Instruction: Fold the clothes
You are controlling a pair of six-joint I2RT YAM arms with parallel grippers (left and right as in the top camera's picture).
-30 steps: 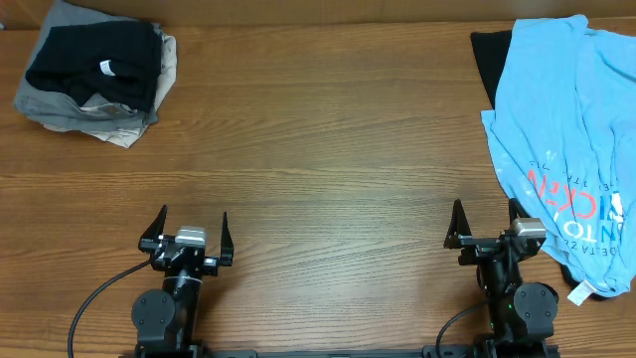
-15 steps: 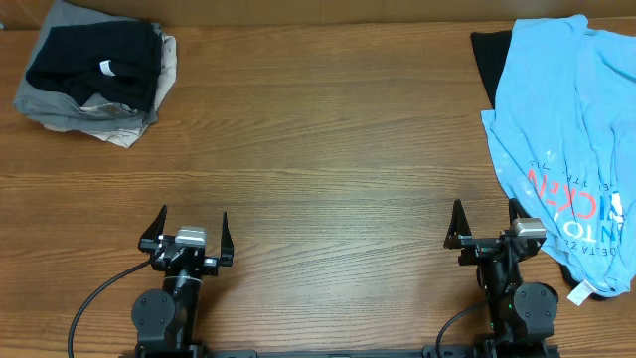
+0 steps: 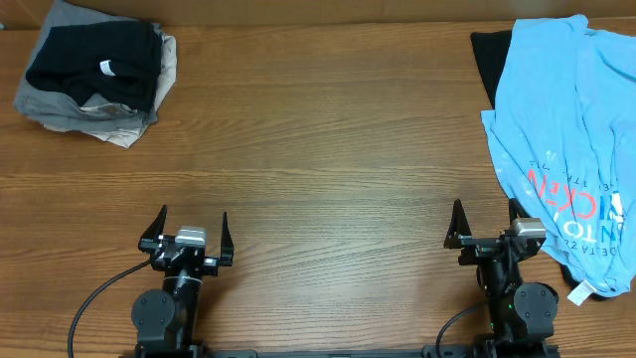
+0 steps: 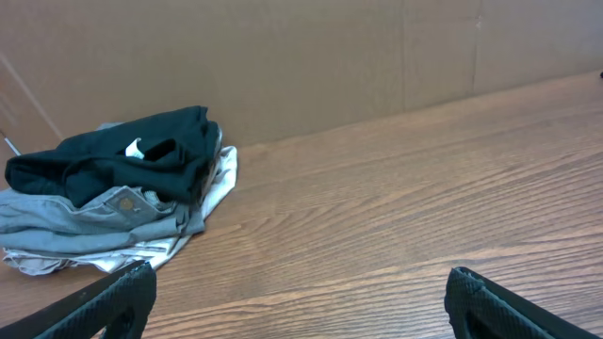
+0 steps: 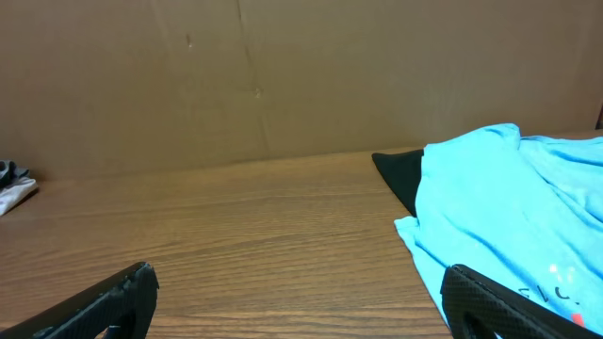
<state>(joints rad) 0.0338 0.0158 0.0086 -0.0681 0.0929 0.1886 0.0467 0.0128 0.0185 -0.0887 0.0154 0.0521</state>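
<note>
A light blue T-shirt (image 3: 566, 129) with red and dark print lies spread out and rumpled at the table's right edge, over a black garment (image 3: 487, 60); it also shows in the right wrist view (image 5: 509, 207). A stack of folded clothes (image 3: 94, 75), black on grey and beige, sits at the far left corner, also in the left wrist view (image 4: 113, 188). My left gripper (image 3: 192, 231) is open and empty near the front edge, left of centre. My right gripper (image 3: 484, 224) is open and empty, its right finger at the blue shirt's edge.
The wooden table (image 3: 328, 149) stretches between the two piles. A brown wall (image 5: 283, 75) rises behind the far edge. A white tag (image 3: 579, 291) hangs from the shirt's near corner.
</note>
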